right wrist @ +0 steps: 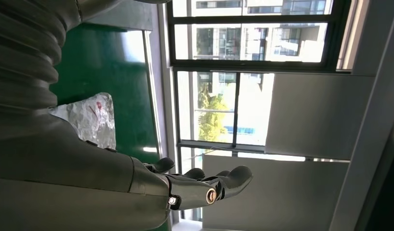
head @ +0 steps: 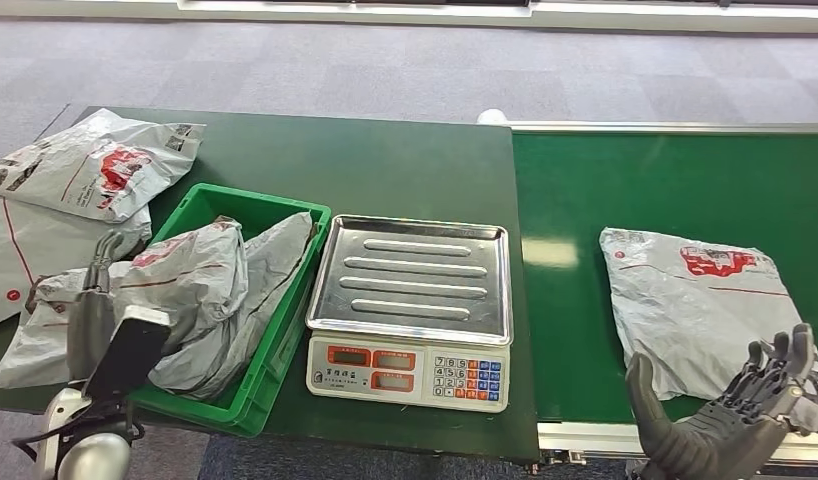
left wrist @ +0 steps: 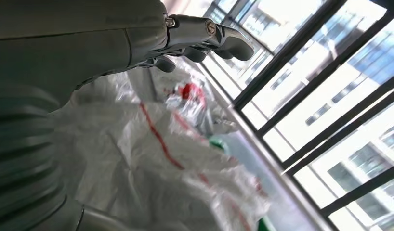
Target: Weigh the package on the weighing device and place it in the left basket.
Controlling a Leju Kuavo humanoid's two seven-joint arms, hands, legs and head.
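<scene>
A grey package [head: 695,300] with red print lies flat on the green conveyor belt [head: 665,180], right of the scale [head: 415,280]. The scale's steel pan is bare. My right hand [head: 735,415] hovers at the package's near edge, palm up, fingers spread, holding nothing. The right wrist view shows this hand [right wrist: 204,185] with the package [right wrist: 91,118] behind it. The green basket [head: 285,330] left of the scale holds crumpled grey packages [head: 205,290]. My left hand [head: 93,300] is at the basket's left side, over a package, fingers extended and empty; its fingers [left wrist: 204,38] reach past the wrinkled bag [left wrist: 161,163].
Two more grey packages [head: 95,165] [head: 25,250] lie on the dark green table [head: 385,160] left of the basket. The scale's keypad and displays [head: 405,375] face me. The belt's metal rim [head: 585,440] runs along the near edge.
</scene>
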